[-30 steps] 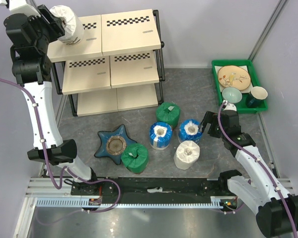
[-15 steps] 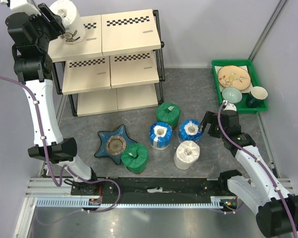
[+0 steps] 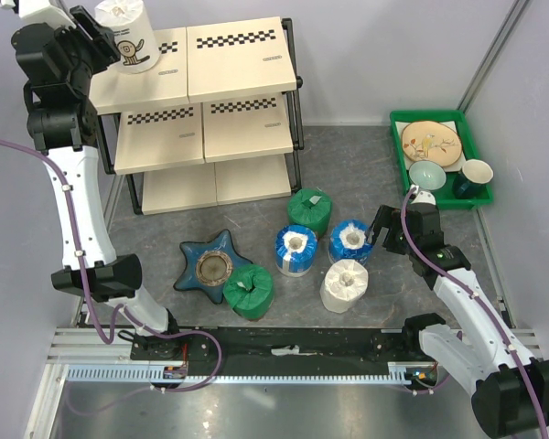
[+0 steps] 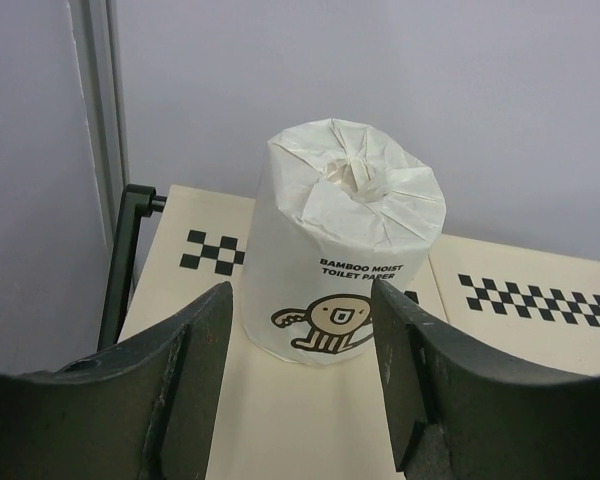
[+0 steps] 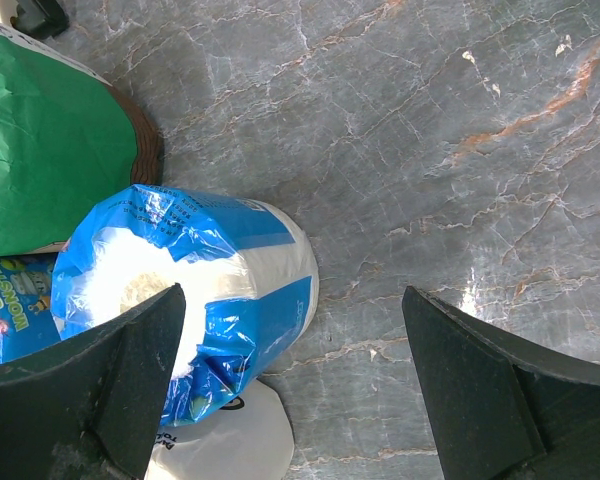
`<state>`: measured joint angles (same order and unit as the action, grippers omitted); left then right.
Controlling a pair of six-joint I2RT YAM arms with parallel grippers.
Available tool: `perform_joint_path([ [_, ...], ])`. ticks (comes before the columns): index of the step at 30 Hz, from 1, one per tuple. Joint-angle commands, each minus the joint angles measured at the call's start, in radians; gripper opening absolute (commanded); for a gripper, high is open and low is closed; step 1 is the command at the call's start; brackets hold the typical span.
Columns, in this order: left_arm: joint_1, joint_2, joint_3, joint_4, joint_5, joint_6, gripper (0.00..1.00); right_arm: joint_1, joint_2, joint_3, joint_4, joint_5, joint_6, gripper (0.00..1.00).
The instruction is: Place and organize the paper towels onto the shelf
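The white roll (image 3: pixel 128 35) stands upright on the top tier of the shelf (image 3: pixel 238 55), at the far-left corner of the worktop. The left gripper (image 4: pixel 300 300) is partly open, both fingertips just in front of the roll. I cannot tell whether they touch it, but the set-down looks done.

Next, I judge, that arm should draw straight back without tipping the roll, then fetch another. Five wait mid-worktop: far green roll (image 3: pixel 309 210), near green roll (image 3: pixel 249 291), left blue roll (image 3: pixel 296 249), right blue roll (image 3: pixel 350 240) and near white roll (image 3: pixel 344 285).

The right gripper (image 5: pixel 292 300) hovers with jaws wide apart, holding nothing, just beside the right blue roll.

The star dish (image 3: pixel 212 267) lies right against the near green roll and may crowd a grip there. The tray (image 3: pixel 398 151) of dishes sits at the far-right corner, well apart.
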<state>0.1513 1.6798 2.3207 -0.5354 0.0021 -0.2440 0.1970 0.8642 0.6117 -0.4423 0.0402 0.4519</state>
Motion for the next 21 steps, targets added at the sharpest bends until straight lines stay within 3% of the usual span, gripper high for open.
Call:
perform_joint_path([
  [1, 0.008, -0.066, -0.044, 0.055, 0.013, -0.038, 0.65, -0.001, -0.002, 0.000, 0.020, 0.000, -0.005, 0.98],
  [21, 0.008, -0.457, -0.478, 0.075, 0.114, -0.063, 0.68, 0.001, -0.037, 0.074, -0.041, -0.019, 0.010, 0.98],
])
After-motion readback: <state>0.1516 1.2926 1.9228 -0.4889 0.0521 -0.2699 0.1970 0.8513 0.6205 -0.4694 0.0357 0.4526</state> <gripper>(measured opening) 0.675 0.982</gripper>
